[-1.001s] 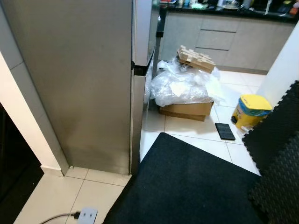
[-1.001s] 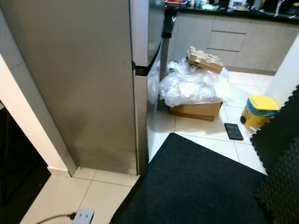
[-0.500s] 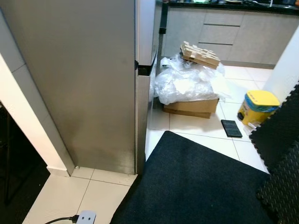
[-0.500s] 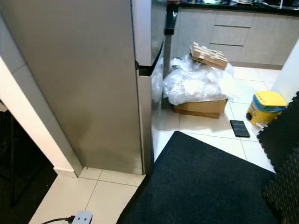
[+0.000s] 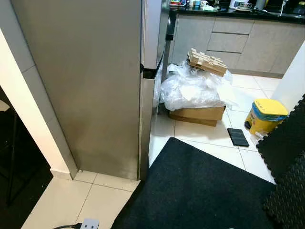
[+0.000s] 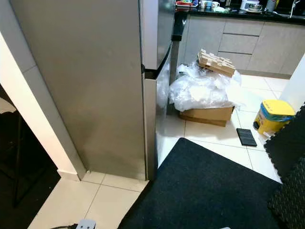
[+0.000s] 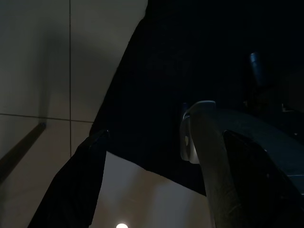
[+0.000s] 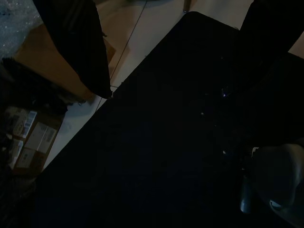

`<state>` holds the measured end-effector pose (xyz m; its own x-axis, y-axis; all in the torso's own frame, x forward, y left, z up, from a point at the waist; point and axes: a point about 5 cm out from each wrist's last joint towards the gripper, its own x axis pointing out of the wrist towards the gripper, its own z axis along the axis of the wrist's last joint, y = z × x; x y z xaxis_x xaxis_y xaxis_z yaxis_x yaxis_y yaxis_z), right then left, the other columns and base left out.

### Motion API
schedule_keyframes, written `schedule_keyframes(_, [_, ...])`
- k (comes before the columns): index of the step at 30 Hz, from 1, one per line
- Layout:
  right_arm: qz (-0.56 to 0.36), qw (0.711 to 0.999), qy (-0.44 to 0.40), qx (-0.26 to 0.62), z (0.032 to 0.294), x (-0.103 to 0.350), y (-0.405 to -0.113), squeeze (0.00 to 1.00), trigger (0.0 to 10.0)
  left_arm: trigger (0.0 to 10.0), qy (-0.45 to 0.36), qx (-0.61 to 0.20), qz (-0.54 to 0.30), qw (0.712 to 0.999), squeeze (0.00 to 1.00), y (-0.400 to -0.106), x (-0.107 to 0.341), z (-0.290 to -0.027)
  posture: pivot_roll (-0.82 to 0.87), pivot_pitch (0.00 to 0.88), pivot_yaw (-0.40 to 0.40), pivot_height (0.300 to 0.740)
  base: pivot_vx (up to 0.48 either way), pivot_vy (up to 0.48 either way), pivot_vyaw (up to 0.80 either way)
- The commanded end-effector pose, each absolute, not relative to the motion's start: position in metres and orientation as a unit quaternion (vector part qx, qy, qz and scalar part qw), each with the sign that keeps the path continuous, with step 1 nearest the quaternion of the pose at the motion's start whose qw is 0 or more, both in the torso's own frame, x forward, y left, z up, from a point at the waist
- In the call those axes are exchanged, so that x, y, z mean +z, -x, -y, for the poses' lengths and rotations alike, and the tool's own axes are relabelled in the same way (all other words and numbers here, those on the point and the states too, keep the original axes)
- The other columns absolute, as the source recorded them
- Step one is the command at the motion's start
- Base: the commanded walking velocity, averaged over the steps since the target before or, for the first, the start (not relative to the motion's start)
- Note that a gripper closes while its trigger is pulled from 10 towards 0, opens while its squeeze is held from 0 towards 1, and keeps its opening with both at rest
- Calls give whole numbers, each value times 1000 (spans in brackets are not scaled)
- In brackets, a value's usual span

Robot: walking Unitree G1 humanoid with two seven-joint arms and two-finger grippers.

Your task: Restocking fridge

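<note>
The fridge (image 5: 90,81) stands right in front on the left, seen from its steel side, with the door edge (image 5: 148,86) facing toward the kitchen and apparently shut, the seam between upper and lower doors showing partway up. A black mat (image 5: 200,191) covers the floor beside it, its corner almost touching the fridge's front corner. Past the mat on the white tiles sits a cardboard box (image 5: 198,114) piled with crumpled clear plastic (image 5: 190,88), and a wooden slatted thing (image 5: 206,61) rests tilted on top of the heap. To the right of that there's a yellow tub (image 5: 265,115) with a small dark flat object (image 5: 237,137) lying on the tile just beside it. A counter (image 6: 238,9) with mugs and bits runs along the back above grey drawers. A power strip (image 5: 88,223) pokes in at the bottom edge.

Both arms are moving – the left end effector (image 7: 142,190) and the right end effector (image 8: 171,52) each have their fingers spread apart, holding nothing, over the dark mat and tile
</note>
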<state>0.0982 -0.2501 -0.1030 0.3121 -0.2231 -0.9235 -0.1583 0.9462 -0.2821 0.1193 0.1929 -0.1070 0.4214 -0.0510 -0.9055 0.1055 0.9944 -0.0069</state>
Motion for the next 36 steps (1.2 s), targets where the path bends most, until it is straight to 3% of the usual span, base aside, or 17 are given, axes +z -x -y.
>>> schedule_keyframes(1, [-583, 795, 167, -14, 250, -102, -103, 0, 10000, 10000, -24, -52, -540, 839, 0, -118, -108, -187, 56, 0, -33, 740, 274, 0, 0])
schedule_keyframes(26, [-586, 793, 167, -10, 249, -103, -101, 0, 10000, 10000, -26, -59, -542, 838, 0, -116, -109, -186, 48, 0, -31, 740, 298, 0, 0])
schedule_keyframes(36, [-588, 791, 170, -8, 250, -103, -98, 0, 10000, 10000, -5, -63, -542, 838, 0, -116, -109, -184, 53, 0, -30, 740, 0, 0, 0])
